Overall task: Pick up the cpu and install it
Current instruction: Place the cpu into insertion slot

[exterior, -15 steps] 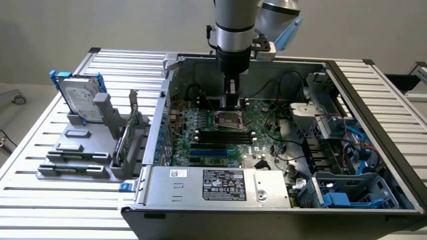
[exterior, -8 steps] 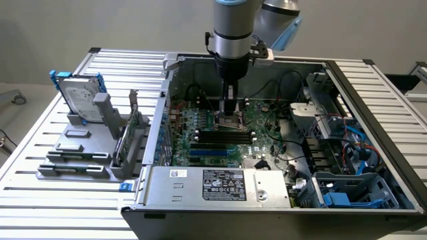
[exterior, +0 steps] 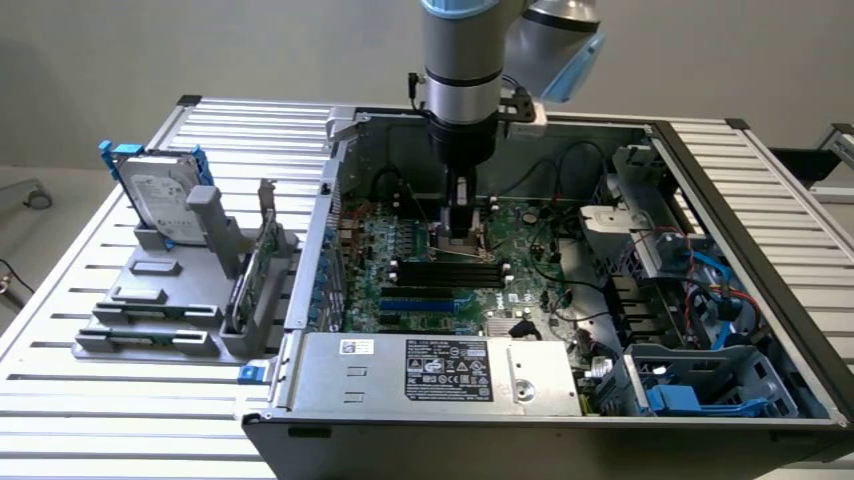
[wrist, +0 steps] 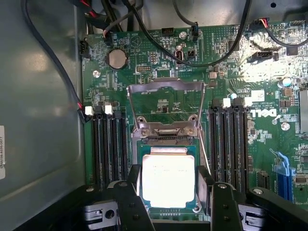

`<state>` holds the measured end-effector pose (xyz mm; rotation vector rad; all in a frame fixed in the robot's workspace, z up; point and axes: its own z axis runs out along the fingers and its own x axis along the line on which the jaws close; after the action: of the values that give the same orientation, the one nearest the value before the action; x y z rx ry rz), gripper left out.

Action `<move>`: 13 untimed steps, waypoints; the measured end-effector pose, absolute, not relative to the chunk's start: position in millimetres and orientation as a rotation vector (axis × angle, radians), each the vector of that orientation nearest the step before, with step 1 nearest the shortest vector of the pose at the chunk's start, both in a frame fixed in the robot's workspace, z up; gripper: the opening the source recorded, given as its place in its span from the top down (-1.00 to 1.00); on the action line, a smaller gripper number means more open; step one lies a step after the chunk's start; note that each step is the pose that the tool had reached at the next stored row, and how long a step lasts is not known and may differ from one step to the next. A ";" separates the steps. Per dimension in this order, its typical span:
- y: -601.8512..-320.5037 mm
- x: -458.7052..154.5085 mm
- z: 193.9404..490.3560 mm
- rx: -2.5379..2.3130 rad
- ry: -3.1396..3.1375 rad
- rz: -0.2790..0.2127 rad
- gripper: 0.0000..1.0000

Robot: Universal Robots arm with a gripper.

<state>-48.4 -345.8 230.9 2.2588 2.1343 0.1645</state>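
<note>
The cpu (wrist: 168, 180), a flat square chip with a bright silvery top and a thin green rim, lies level at the open socket on the green motherboard (wrist: 159, 67). The socket's metal load plate (wrist: 166, 103) is swung up behind it. My gripper (wrist: 168, 192) straddles the chip, its two black fingers (wrist: 136, 185) pressed against the chip's opposite edges, so it is shut on the cpu. In the exterior view the gripper (exterior: 458, 235) reaches straight down into the open computer case (exterior: 747, 240), low over the board.
Black memory slots (wrist: 109, 144) flank the socket on both sides, and black cables (wrist: 159, 33) loop over the board. Outside the case, a hard drive with blue rails (exterior: 158, 195) stands in a grey fixture (exterior: 160, 300). The power supply (exterior: 441, 370) sits at the case's front.
</note>
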 end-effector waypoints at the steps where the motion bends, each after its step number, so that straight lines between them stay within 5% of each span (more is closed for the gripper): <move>1: -346.1 -48.9 230.4 2.259 2.134 0.164 -0.09; 13: -346.2 -49.8 222.7 2.251 2.137 0.161 -0.09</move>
<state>-49.8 -346.2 222.7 2.2507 2.1373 0.1608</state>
